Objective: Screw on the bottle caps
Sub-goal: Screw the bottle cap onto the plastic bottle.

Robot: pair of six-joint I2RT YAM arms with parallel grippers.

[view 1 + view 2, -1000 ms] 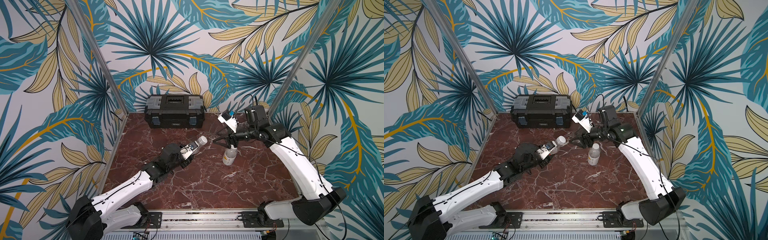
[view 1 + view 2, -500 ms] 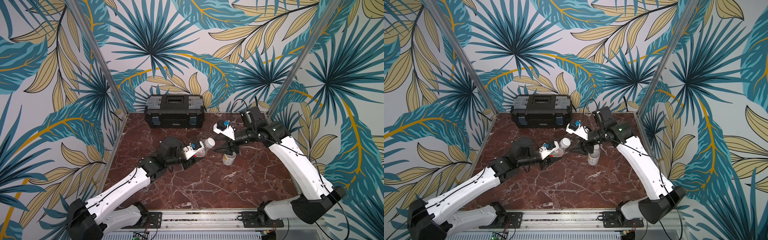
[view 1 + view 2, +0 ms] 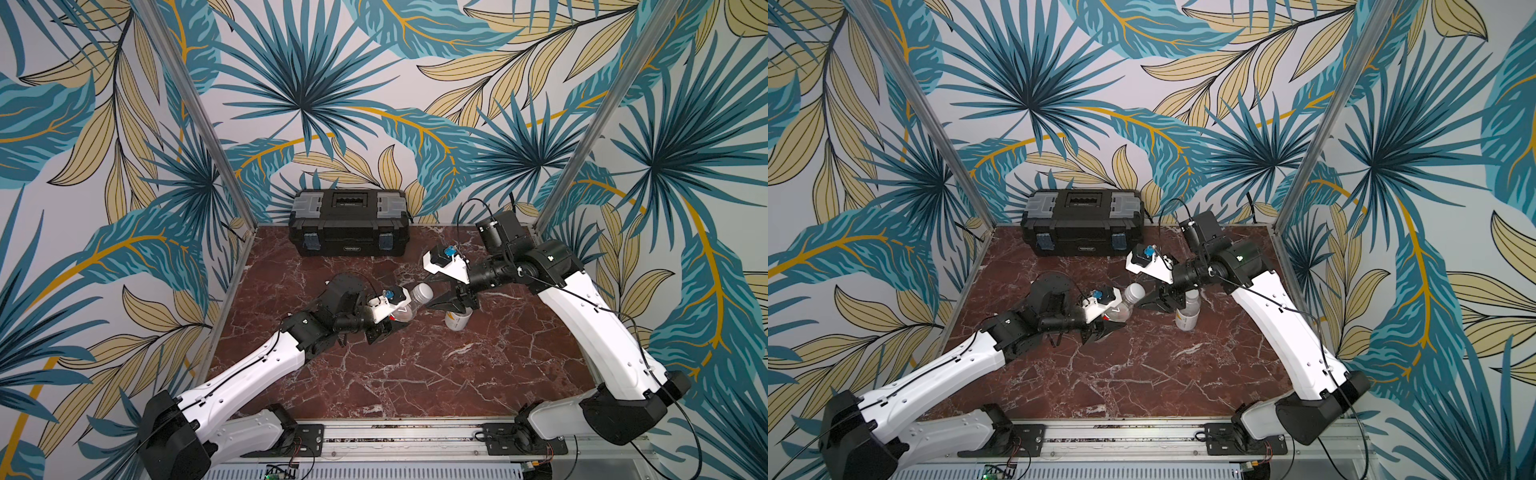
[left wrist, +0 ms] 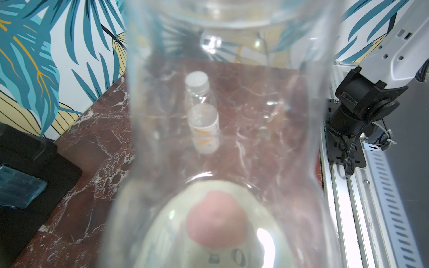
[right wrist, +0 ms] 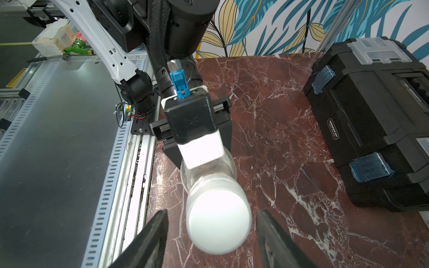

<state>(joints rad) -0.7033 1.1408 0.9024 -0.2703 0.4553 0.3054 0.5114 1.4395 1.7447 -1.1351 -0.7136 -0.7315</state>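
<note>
My left gripper [image 3: 390, 323] is shut on a clear bottle [image 3: 408, 309] with a red-marked white label, held tilted above the table. The bottle's white cap [image 3: 423, 292] sits on its neck and points at my right gripper [image 3: 441, 300]. In the right wrist view the right gripper [image 5: 212, 232] is open, its black fingers [image 5: 151, 239] standing on either side of that cap [image 5: 218, 220] with a gap on each side. A second bottle [image 3: 457, 322] with a white-yellow label stands upright just in front of the right gripper. Seen through the held bottle [image 4: 220, 58], it wears a white cap [image 4: 196, 81].
A black toolbox [image 3: 349, 226] sits against the back wall. Aluminium posts [image 3: 199, 116] mark the back corners of the marble table [image 3: 415, 374]. The arms' base rail [image 3: 399, 432] runs along the front edge.
My left arm has lifted the bottle and swung it right toward the right gripper. The right gripper has come down and left, so its jaws now flank the cap.
</note>
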